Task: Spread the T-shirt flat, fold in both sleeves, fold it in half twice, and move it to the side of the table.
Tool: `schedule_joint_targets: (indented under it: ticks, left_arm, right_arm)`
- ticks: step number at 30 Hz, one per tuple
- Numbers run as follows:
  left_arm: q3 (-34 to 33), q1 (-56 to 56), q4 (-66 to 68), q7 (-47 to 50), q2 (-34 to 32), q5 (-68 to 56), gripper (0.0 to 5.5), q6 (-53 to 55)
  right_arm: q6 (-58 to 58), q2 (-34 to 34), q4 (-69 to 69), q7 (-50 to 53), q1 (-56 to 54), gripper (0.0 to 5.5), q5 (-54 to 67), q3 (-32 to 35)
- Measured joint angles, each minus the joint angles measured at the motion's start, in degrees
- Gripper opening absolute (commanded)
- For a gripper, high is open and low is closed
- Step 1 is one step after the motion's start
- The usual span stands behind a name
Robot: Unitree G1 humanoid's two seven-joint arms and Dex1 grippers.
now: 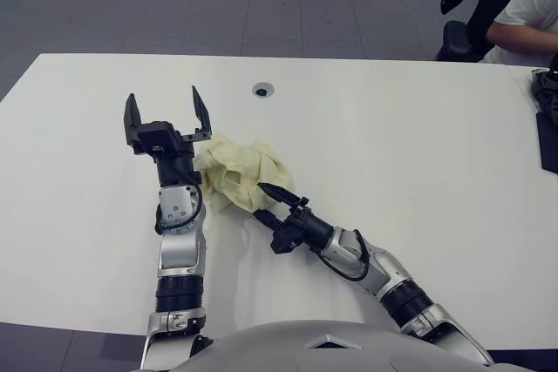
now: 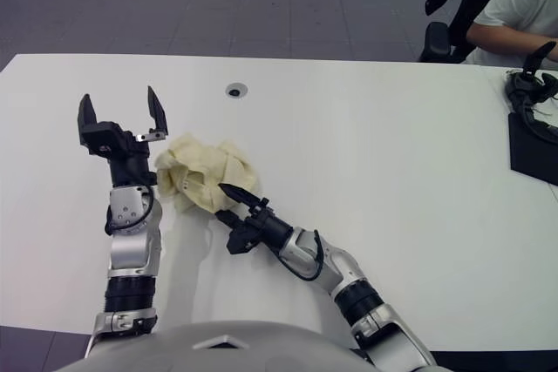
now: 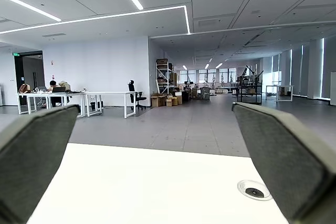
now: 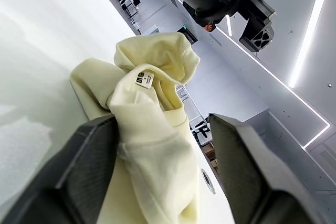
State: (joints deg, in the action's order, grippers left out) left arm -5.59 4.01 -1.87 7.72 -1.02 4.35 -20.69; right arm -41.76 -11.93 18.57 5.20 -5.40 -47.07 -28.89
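**Every fold yet to come**

The crumpled pale-yellow cloth T-shirt (image 1: 240,172) sits bunched on the white table (image 1: 392,128), nothing spread. I hold the left gripper (image 1: 166,106) wide open and empty beside it. The right gripper (image 1: 275,192), parted, straddles a fold unclamped.

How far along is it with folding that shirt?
Barely started. Nothing done: the T-shirt lies crumpled on the table. In hand: the right gripper, open, straddles a fold; the left gripper hangs open beside it. Left: spreading, every fold, moving it aside.
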Motion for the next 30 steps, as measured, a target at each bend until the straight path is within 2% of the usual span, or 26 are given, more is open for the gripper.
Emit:
schedule_joint_targets:
  ticks: [15,17,21,25,30]
  left_arm:
    - [0.7,0.4,2.5,-0.3,-0.1,0.0,5.40,-0.8]
    - [0.6,0.4,2.9,-0.3,-0.1,0.0,5.40,-1.1]
    - [0.3,0.4,3.3,-0.1,-0.2,0.0,5.40,-1.5]
    - [-0.4,0.8,2.8,-0.9,-1.2,-0.1,5.40,-1.6]
    - [-0.9,3.7,-9.1,-11.7,-9.3,-8.0,5.40,2.0]
  right_arm:
    - [0.3,-1.3,0.5,1.9,-1.0,0.23,1.9,-2.3]
    - [0.3,-1.4,0.6,2.2,-1.2,0.05,2.1,-2.6]
    - [0.3,-1.4,1.2,2.3,-1.9,0.04,3.4,-2.7]
    - [-1.5,-3.1,0.5,-1.8,-2.2,0.04,16.4,1.4]
    - [-0.6,-13.6,-12.8,-16.9,-1.5,0.03,41.1,6.0]
